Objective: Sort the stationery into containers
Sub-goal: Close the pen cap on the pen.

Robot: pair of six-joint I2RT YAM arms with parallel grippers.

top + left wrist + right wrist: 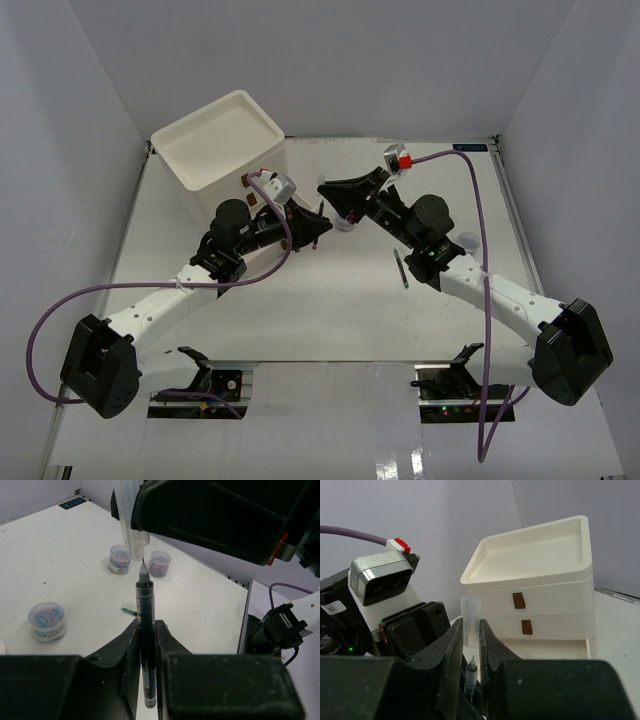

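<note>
the left gripper is pinching a black pen across its fingers, bare tip pointing up, over the middle of the worktop; the right gripper is clamping a clear cap, its mouth hanging just beside that tip; the white drawer unit is sitting at the far left corner; three jars and a green pen are lying on the worktop's right half.
</note>
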